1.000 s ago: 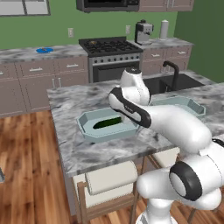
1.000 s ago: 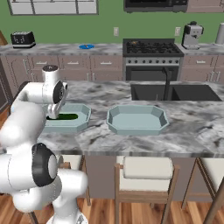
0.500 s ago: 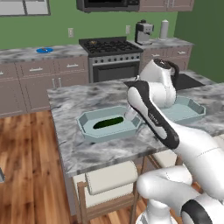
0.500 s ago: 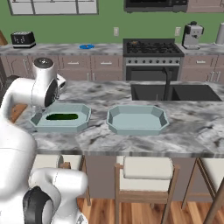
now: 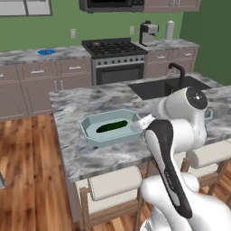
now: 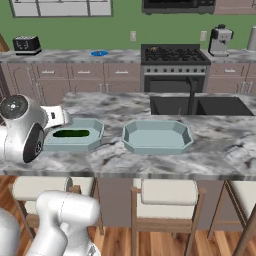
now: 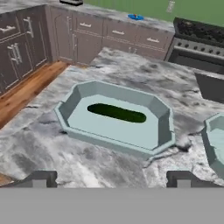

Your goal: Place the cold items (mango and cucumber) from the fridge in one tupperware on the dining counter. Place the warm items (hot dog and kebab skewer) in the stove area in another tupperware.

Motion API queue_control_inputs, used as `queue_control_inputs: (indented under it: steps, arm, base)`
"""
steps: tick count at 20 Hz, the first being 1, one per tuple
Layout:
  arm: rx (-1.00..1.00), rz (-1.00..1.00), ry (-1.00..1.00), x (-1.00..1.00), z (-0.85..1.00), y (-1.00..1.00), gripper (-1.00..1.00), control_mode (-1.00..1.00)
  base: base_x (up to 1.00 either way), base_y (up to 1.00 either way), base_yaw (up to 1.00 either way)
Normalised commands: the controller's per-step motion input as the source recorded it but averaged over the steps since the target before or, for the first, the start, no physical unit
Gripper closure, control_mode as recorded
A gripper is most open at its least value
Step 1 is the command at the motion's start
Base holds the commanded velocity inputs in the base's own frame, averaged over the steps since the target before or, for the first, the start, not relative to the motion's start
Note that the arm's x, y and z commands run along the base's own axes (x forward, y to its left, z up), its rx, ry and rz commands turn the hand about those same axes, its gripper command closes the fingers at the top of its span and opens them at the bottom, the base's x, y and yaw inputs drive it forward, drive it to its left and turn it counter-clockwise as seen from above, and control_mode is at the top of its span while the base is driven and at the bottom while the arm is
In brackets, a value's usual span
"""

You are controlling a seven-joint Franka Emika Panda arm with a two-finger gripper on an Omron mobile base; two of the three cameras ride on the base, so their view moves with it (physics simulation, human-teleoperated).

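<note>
The dark green cucumber [image 7: 116, 112] lies alone in a pale blue-grey tupperware [image 7: 74, 103] on the dining counter [image 7: 87, 162]. My gripper [image 7: 111, 178] hovers open just short of the tray's near rim, with nothing between its fingertips [image 7: 41, 178]. The same tupperware [image 5: 90, 124] with the cucumber [image 5: 112, 127] sits ahead of my hand, and in the right base view the tray [image 6: 95, 132] holds the cucumber [image 6: 71, 133]. A second tupperware [image 6: 157, 136] stands empty beside it. The stove [image 6: 175, 54] is across the aisle. Mango, hot dog, kebab skewer and fridge are out of view.
A black sink [image 6: 200, 105] with a faucet is set in the counter behind the empty tray. Cushioned stools [image 6: 167, 192] line the near side. On the back counter are a blue plate [image 6: 99, 53], a toaster [image 6: 26, 45] and a coffee machine [image 6: 220, 40].
My arm has drawn back from above the cucumber's tray toward the counter's near edge. The gripper stayed open and the cucumber stayed in the tray.
</note>
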Motion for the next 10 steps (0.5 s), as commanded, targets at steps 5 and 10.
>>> queue_control_inputs:
  steps: [5, 10]
  arm:
    - [0.2, -0.67, 0.0, -0.95, 0.36, 0.0, -1.0, -1.0]
    - [0.05, -0.16, 0.0, -0.55, 0.15, -0.13, -1.0, -1.0]
  base:
    - [0.0, 0.0, 0.0]
    - [0.0, 0.0, 0.0]
